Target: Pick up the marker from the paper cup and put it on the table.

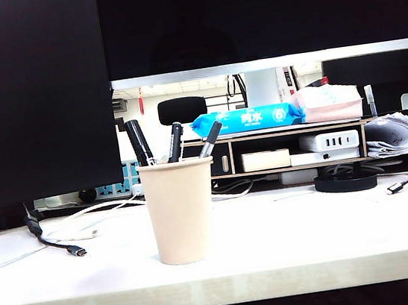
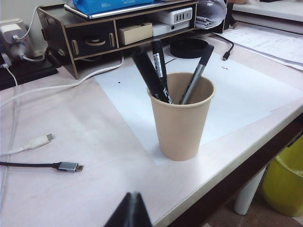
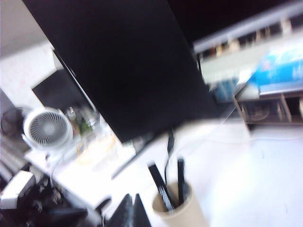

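**Marker stands in the cup with two pens; both claws closed and empty**

The paper cup (image 1: 181,210) stands upright near the front edge of the table (image 1: 314,243), on a white sheet. It holds three writing tools, all leaning on the rim. The marker (image 1: 139,142), thick and black with white lettering too small to read, leans toward the left edge. Beside it stand a slimmer black pen (image 1: 175,141) and a grey-barrelled pen (image 1: 210,139) with a black tip.

Along the back edge a dark wooden shelf (image 1: 299,132) carries a blue wipes pack (image 1: 247,119) with white Chinese characters; a white multi-port charger (image 1: 329,140) sits in one compartment.

The left gripper (image 2: 133,208) hangs off the front edge, jaws pressed together, holding nothing. The right gripper (image 3: 132,210), in a blurred view, is held well above the table, pinched closed and empty.
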Motion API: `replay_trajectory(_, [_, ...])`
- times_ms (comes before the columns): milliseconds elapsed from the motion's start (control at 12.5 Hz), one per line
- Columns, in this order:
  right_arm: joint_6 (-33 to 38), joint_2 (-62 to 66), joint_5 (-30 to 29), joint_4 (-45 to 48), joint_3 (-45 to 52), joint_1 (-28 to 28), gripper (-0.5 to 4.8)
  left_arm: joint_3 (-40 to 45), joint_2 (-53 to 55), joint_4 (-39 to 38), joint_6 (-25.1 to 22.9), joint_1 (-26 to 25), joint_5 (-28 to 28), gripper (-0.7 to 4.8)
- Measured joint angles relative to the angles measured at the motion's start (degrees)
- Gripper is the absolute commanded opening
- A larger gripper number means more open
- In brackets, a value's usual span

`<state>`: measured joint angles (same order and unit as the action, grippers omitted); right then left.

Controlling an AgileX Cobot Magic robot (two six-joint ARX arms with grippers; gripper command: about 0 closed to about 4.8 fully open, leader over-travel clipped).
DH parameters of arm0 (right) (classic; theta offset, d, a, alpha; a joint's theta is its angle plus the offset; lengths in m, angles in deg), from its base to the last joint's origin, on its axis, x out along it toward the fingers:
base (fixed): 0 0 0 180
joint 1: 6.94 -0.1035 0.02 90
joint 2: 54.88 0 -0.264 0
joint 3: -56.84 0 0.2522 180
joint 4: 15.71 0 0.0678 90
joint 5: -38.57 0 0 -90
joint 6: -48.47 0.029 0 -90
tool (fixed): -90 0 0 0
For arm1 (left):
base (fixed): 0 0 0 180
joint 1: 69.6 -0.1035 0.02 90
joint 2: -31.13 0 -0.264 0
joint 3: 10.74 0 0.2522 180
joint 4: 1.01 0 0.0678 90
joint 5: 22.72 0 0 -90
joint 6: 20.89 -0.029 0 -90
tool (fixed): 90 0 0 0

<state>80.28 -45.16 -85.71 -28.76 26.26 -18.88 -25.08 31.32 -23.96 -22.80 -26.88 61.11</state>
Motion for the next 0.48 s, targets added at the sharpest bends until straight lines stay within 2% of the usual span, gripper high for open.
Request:
replay_trajectory(80, [-4.0, 11.4, 0.1, -0.8, -5.7, -2.9, -0.05, 0.0, 0.0, 0.0, 0.0, 0.0, 0.0, -0.04])
replay_trajectory(240, [-9.0, 23.1, 0.3, -1.4, -11.8, -6.2, -0.05, 0.0, 0.0, 0.0, 0.0, 0.0, 0.0, -0.04])
replay_trajectory(320, [-12.1, 34.3, 2.8, -2.1, -17.9, -11.4, -0.05, 0.0, 0.0, 0.0, 0.0, 0.0, 0.0, -0.04])
replay_trajectory(480, [-16.8, 47.3, 7.0, -3.9, -26.2, -19.0, -0.05, 0.0, 0.0, 0.0, 0.0, 0.0, 0.0, -0.04])
